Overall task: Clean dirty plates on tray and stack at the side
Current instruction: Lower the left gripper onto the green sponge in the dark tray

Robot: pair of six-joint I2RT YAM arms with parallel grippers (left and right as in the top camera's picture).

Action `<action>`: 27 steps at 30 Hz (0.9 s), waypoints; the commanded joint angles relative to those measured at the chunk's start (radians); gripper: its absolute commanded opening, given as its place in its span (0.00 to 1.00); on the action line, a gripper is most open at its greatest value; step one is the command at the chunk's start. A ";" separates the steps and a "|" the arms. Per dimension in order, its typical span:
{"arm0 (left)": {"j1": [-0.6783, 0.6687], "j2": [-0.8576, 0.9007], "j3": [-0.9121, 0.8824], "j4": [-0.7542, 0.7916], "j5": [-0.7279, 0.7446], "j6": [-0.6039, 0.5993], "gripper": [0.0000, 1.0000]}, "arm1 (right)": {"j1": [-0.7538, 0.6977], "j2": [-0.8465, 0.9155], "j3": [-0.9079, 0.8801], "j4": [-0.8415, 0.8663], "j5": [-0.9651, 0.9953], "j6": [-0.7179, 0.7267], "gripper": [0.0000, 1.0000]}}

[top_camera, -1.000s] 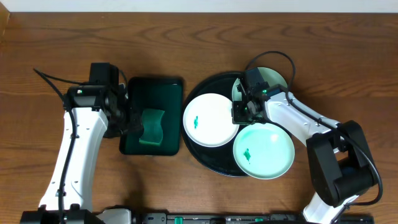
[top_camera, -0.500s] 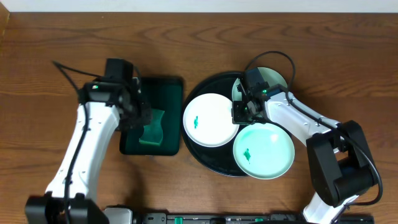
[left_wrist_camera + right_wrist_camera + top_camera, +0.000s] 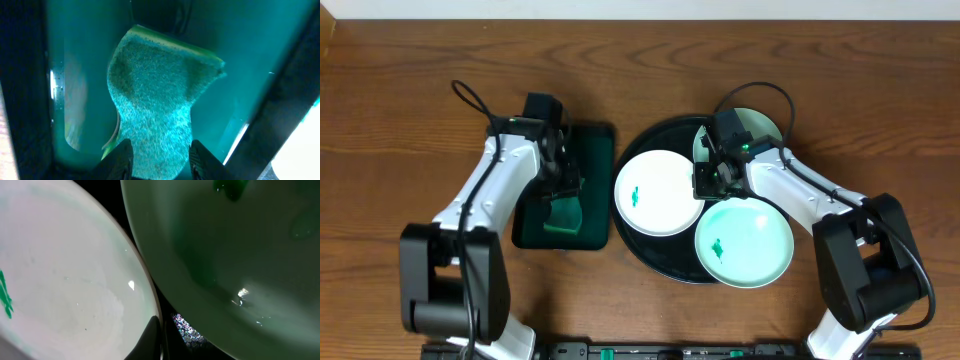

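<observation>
Since a second ago the left arm has swung in from the left of the dark green tray point(image 3: 590, 140) to hang over it, while the right arm and all the dishes lie as they did. Now the left gripper point(image 3: 161, 160) hangs part open above the green sponge point(image 3: 160, 95), not yet gripping it, and the sponge lies flat in that tray, not yet lifted. The right gripper point(image 3: 156, 337) is shut on the white plate's rim, resting low on the round black tray point(image 3: 645, 245) where two plate rims meet. We judge the task barely begun: fetching the sponge is the step in hand, no plate has been wiped, and none is stacked on the wooden table point(image 3: 420, 60) beside the tray. We count three plates, all on the black tray: a white plate point(image 3: 658, 193) at its left, a pale green plate point(image 3: 744, 243) at its near right, and a third plate point(image 3: 760, 125) at the back, partly hidden under the right arm. Each carries a small green smear, so all three are left to clean and stack. We also count one sponge, one black tray, one green tray and two arms.
</observation>
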 commanded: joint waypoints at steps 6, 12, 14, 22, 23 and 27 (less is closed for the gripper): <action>-0.002 0.084 -0.008 0.008 -0.013 -0.013 0.38 | 0.014 0.000 -0.004 0.006 0.013 0.011 0.01; -0.002 0.107 -0.008 0.043 -0.018 -0.013 0.38 | 0.016 0.000 -0.004 0.008 0.013 0.011 0.01; -0.002 0.109 -0.010 0.043 -0.018 -0.013 0.39 | 0.016 0.000 -0.004 0.008 0.013 0.011 0.01; -0.002 0.111 -0.086 0.116 -0.050 -0.014 0.38 | 0.016 0.000 -0.004 0.009 0.013 0.011 0.01; -0.002 0.111 -0.101 0.133 -0.050 -0.014 0.39 | 0.016 0.000 -0.004 0.009 0.013 0.011 0.01; -0.002 0.111 -0.141 0.167 -0.048 -0.021 0.38 | 0.016 0.000 -0.004 0.009 0.013 0.011 0.01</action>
